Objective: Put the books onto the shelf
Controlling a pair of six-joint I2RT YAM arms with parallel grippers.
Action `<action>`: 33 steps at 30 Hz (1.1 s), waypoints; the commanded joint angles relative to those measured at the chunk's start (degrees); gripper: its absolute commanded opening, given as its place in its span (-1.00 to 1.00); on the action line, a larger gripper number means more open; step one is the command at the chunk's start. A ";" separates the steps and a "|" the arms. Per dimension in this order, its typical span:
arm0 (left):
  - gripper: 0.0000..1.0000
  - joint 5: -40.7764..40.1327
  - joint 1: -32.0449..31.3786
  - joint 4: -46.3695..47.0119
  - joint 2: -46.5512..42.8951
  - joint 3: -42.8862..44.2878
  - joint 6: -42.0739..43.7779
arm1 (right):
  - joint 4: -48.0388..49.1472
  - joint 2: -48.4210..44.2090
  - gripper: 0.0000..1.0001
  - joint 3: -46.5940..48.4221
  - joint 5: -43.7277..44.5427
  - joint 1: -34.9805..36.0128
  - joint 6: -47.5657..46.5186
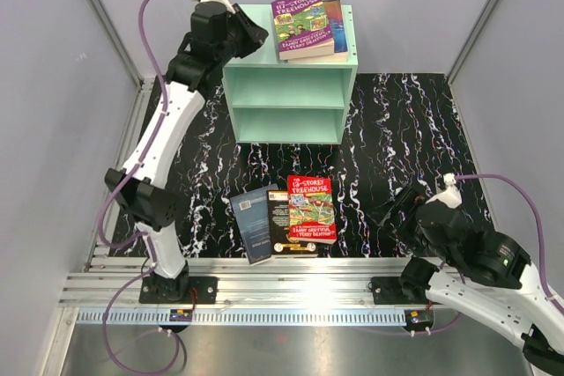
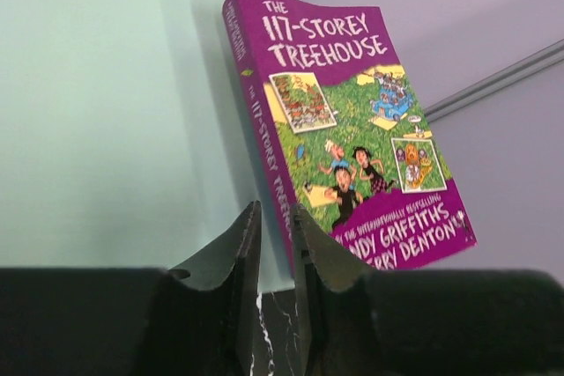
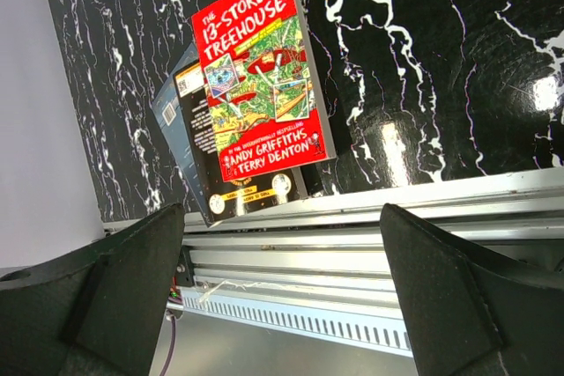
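Note:
The mint-green shelf (image 1: 291,85) stands at the back of the black marbled mat. On its flat top (image 2: 88,129) a purple book (image 1: 304,28) (image 2: 352,129) lies over a dark blue one (image 1: 337,24). My left gripper (image 1: 251,39) (image 2: 275,209) hovers at the top's left edge, just short of the purple book's spine, shut with nothing between its fingers. Near the front edge a red book (image 1: 310,209) (image 3: 260,77) rests on a black book (image 1: 284,222) (image 3: 264,187) and a slate-blue one (image 1: 251,222) (image 3: 172,121). My right gripper (image 1: 401,204) (image 3: 282,217) is open and empty, to the right of that pile.
An aluminium rail (image 1: 291,292) (image 3: 352,244) runs along the near edge in front of the pile. Grey walls with metal corner posts (image 1: 106,15) close the cell. Both shelf compartments (image 1: 286,125) face forward. Bare mat (image 1: 397,129) lies right of the shelf.

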 commanded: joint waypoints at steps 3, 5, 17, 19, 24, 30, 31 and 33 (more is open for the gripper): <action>-0.58 -3.46 -1.58 3.43 6.27 8.23 2.41 | 0.49 -0.78 0.99 0.02 0.68 0.33 -0.53; -0.57 -3.90 -2.28 3.88 7.76 8.59 2.59 | 0.14 -1.48 0.99 0.02 1.12 0.33 -0.52; -0.56 -5.14 -3.25 7.04 10.76 10.43 2.59 | -0.30 -2.10 1.00 -0.77 2.00 0.33 -1.05; -0.55 -4.00 -3.34 7.30 12.07 11.83 2.67 | 0.14 -1.92 0.99 -0.95 1.91 0.33 -1.23; -0.53 -0.92 -3.43 8.36 14.54 14.66 2.33 | 0.84 -1.57 0.99 -1.39 1.82 0.33 -1.49; -0.49 2.60 -3.34 9.85 16.12 14.74 1.62 | 0.75 -2.01 1.00 -1.74 1.82 0.33 -1.58; -0.48 2.69 -3.43 10.03 16.03 14.66 1.71 | 0.67 -2.01 0.99 -1.74 1.82 0.33 -1.58; -0.46 1.64 -3.43 9.33 14.64 14.57 2.67 | 0.58 -2.18 0.99 -1.74 1.82 0.33 -1.58</action>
